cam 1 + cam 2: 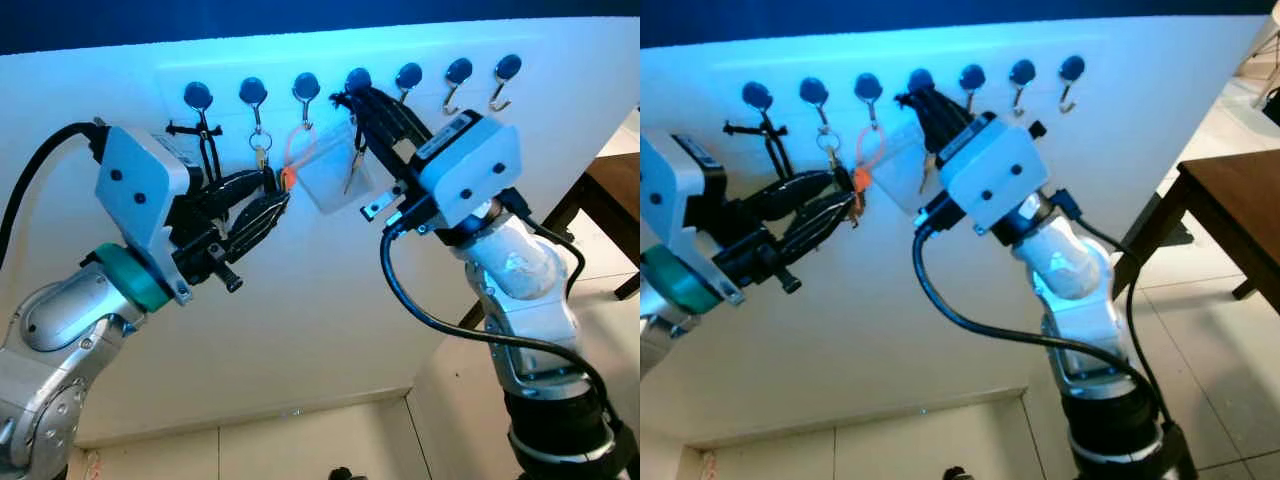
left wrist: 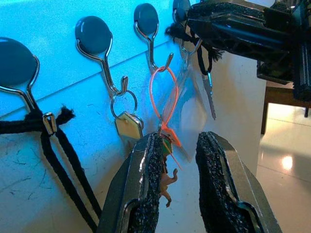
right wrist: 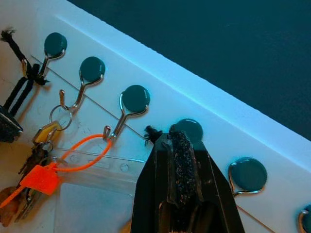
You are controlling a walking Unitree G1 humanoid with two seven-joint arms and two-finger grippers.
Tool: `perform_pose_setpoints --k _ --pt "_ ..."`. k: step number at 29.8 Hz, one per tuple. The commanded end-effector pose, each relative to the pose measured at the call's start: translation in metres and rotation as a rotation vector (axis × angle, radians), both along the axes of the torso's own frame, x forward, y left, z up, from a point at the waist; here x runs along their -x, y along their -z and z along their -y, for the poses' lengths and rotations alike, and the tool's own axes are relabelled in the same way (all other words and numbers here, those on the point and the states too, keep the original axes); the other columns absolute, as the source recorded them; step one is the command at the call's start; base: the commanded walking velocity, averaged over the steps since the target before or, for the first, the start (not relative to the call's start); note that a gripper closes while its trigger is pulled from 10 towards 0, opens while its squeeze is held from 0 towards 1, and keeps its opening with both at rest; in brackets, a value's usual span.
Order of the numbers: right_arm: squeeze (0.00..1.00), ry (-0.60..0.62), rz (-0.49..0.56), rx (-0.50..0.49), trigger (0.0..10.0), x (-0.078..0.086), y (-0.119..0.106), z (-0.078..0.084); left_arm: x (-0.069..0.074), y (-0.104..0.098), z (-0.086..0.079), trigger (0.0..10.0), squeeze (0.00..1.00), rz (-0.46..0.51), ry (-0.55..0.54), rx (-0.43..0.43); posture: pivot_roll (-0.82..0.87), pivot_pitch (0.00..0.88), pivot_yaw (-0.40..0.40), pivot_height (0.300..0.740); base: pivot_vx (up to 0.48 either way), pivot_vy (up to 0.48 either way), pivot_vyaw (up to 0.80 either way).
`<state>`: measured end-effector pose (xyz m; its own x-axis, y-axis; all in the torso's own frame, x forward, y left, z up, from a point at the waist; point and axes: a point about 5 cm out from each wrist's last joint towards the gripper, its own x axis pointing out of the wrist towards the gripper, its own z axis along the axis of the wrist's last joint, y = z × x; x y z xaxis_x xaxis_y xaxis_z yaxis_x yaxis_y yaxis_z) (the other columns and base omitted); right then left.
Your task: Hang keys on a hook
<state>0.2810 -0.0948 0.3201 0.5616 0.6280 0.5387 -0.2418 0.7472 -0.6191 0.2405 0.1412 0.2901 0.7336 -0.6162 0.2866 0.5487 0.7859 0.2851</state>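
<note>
Right wrist view shows my right fingers [image 3: 181, 160] pinched together on a black cord at the fourth hook [image 3: 188, 129]; its keys [image 1: 356, 165] dangle below. My left fingers [image 2: 180, 160] stand apart. Next, seat the loop, then release.

A white wall [image 1: 300, 300] is filling most of the scene, with bluish light falling across its upper part. A dark band [image 1: 300, 15] is running along the top. A pale tiled floor [image 1: 1200, 330] is reflecting light beneath a dark wooden table [image 1: 1240, 200] standing on the right.
</note>
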Motion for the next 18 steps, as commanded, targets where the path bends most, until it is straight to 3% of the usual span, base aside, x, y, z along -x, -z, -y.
perform_pose_setpoints --k 1,18 --pt "0.0 -0.01 -0.008 0.021 10.0 -0.001 0.003 -0.005 0.002 0.0 0.001 10.0 0.0 -0.001 0.008 -0.004 -0.08 0.098 0.104 0.74 0.0 0.0 0.0" --pt "0.0 -0.111 -0.063 0.1 10.0 -0.001 0.014 -0.019 0.003 0.001 0.002 10.0 0.0 0.0 0.003 0.002 -0.08 0.086 0.09 0.74 0.0 0.0 0.0"
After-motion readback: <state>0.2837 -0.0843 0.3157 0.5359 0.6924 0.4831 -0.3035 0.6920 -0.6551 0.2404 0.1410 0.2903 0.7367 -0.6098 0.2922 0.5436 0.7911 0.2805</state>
